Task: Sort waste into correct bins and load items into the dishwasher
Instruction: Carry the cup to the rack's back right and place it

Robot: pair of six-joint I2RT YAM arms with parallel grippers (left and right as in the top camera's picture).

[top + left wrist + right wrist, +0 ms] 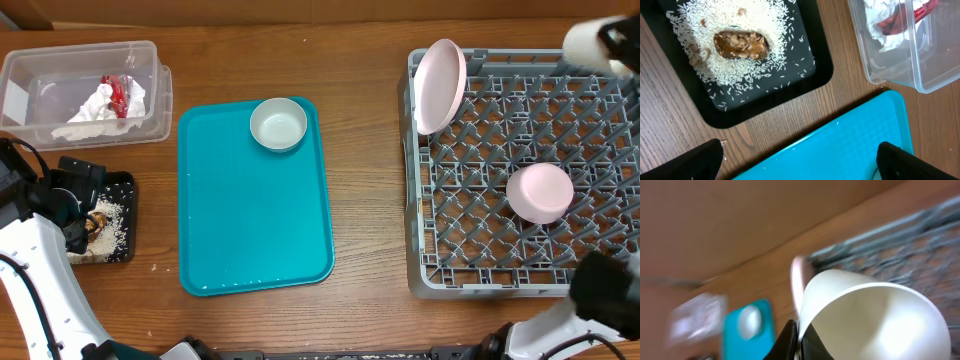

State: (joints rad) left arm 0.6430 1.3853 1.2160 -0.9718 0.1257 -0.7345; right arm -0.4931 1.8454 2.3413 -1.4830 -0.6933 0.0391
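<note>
so: small white cup (pixel 875 320) is the thing in hand; it sits in the right gripper (pixel 799 339), whose fingers are pinched on the cup's rim, one outside and one seemingly inside; wrist view is blurred, so the exact bite is unclear; overhead puts it above the far right corner of the dish rack (pixel 420 270), not yet set down; step judged to be loading the cup; rack already holds the plate (pixel 440 85) upright at its far left edge and the small bowl (pixel 540 192) mouth-down near the middle; next move likely calls for tipping the cup mouth-down and lowering it among free pegs, clear of both; grey-rimmed bowl (pixel 278 124) waits on the teal tray (pixel 250 230); left gripper (pixel 799 150) hangs empty, fingers wide apart, beside the black tray (pixel 810 75) with rice (pixel 740 20) and brown lump (pixel 741 45); napkin (pixel 100 105) and wrapper (pixel 118 95) lie in the clear tub (pixel 150 120).
</note>
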